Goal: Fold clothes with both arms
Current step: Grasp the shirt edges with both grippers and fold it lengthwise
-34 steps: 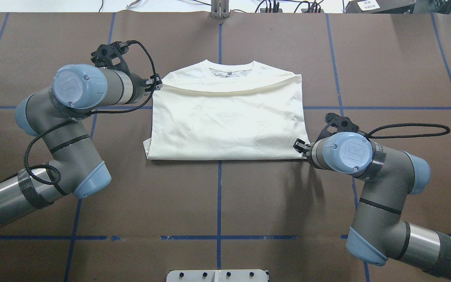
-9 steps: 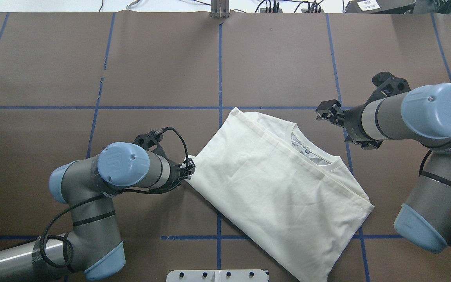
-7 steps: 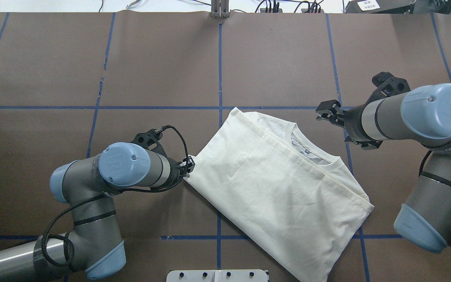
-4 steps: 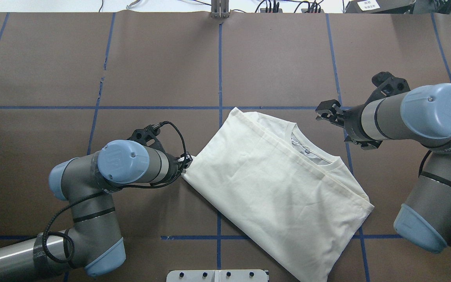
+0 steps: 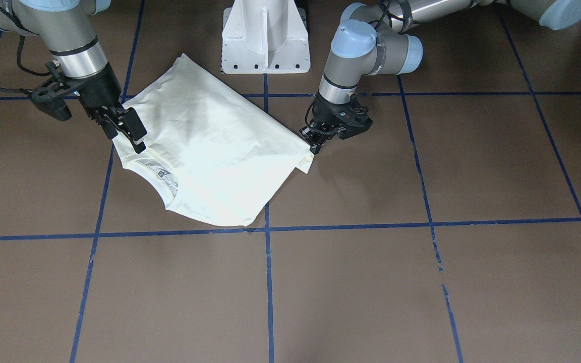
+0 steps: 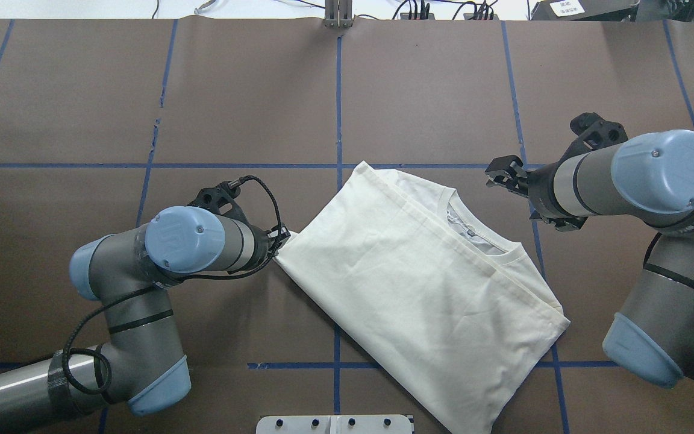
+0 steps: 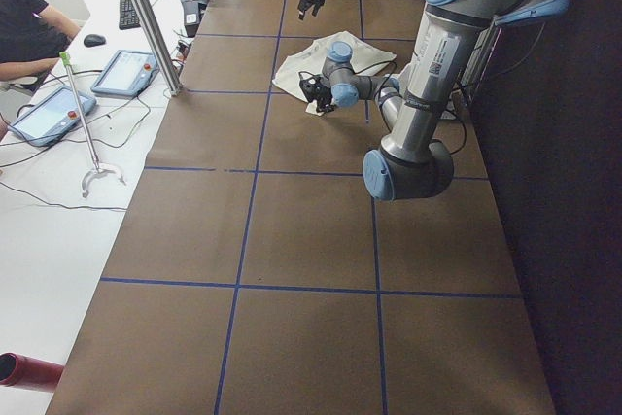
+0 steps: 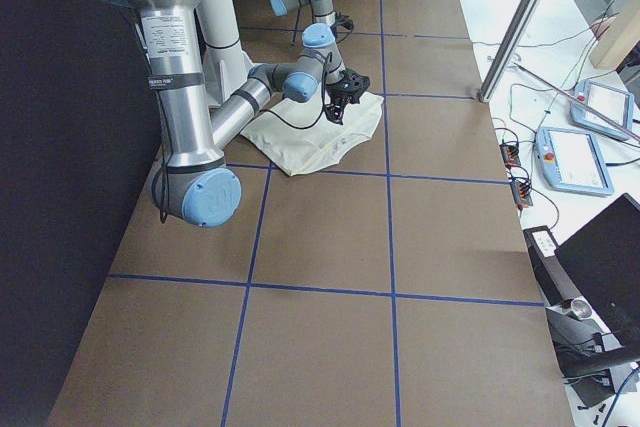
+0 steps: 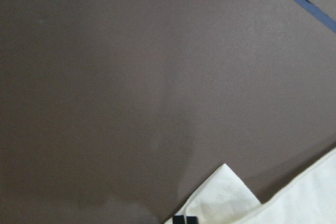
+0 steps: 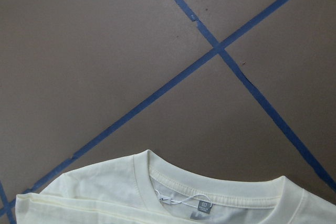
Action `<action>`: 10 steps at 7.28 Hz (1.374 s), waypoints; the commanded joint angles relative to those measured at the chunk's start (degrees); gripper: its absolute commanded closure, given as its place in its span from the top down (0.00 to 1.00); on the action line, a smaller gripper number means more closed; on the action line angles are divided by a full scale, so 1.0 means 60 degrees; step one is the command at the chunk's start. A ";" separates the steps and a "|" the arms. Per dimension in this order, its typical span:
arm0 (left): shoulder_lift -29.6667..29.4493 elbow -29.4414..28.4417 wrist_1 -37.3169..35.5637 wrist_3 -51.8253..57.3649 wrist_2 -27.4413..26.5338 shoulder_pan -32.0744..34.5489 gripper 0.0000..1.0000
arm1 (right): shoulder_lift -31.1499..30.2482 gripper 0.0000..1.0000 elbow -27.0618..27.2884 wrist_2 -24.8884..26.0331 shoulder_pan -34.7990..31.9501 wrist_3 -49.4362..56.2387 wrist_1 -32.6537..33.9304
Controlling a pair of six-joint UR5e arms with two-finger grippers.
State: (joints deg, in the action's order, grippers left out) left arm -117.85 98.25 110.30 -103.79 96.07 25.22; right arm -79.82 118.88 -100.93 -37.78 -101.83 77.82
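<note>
The clothes are one cream shirt, folded into a rectangle, plain side up, lying diagonally on the brown table with its collar toward the right arm. My left gripper is shut on the shirt's left corner, low at the table; it shows the same in the front-facing view. In the left wrist view a black fingertip rests on that corner. My right gripper is open and holds nothing, raised beyond the collar. The right wrist view looks down on the collar.
The white arm pedestal stands at the robot's edge, just behind the shirt. Blue tape lines cross the brown table cover. A person sits at a white side table with tablets beyond a metal post.
The shirt was turned from square to diagonal and drawn toward the robot. In the last second my left gripper pulled its corner a little left and away; the right arm barely moved.
</note>
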 commanded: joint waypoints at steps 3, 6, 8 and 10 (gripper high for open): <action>-0.2844 -0.4034 0.1047 0.1654 0.0043 0.2704 0.00 | 0.1157 1.00 -0.0579 0.0079 0.0245 -0.0109 -0.0006; -0.4454 -0.7452 0.3820 0.1713 0.0101 0.3354 0.00 | 0.1539 1.00 -0.0711 0.0094 0.0377 -0.0138 -0.0006; -0.3555 -0.5594 0.3766 0.1670 0.0915 0.3369 0.39 | 0.1934 1.00 -0.0756 0.0530 0.1077 -0.0138 0.0110; -0.1839 -0.3069 0.3751 0.1654 0.1624 0.3369 0.40 | 0.1950 1.00 -0.0784 0.1510 0.2799 -0.0327 0.0576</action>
State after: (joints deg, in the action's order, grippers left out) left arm -134.25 71.67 132.81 -93.80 103.84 45.40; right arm -68.31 114.42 -95.35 -27.35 -102.91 79.16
